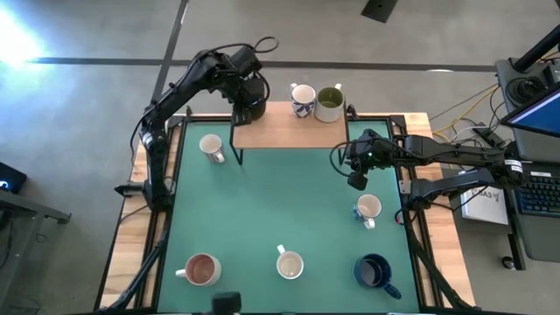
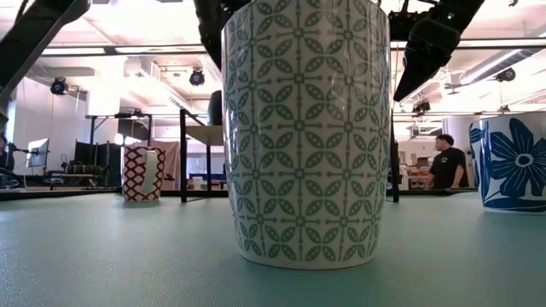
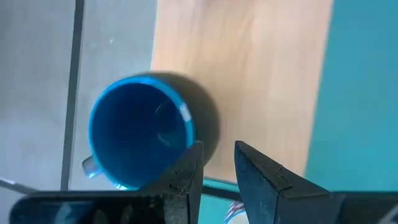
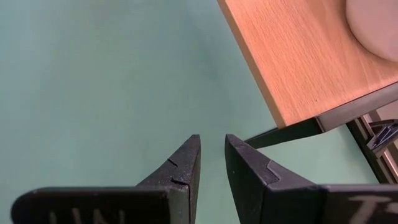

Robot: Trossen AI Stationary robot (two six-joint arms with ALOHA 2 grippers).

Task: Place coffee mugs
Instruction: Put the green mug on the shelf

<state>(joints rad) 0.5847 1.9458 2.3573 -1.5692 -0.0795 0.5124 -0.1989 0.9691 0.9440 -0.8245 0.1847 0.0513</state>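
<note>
The scene is bright and evenly lit. In the high view a strong white glare burns out the grey floor (image 1: 17,39) at the upper left corner. The raised light wooden shelf (image 1: 289,131) throws only a soft, faint shadow on the green table mat (image 1: 271,206). In the low view long ceiling lamps (image 2: 111,51) shine in the room behind; the near white mug with green leaf pattern (image 2: 303,128) shows pale reflections, and the background is slightly soft. In the left wrist view the dark blue glazed mug (image 3: 143,130) is blurred, with a small highlight on its rim.
</note>
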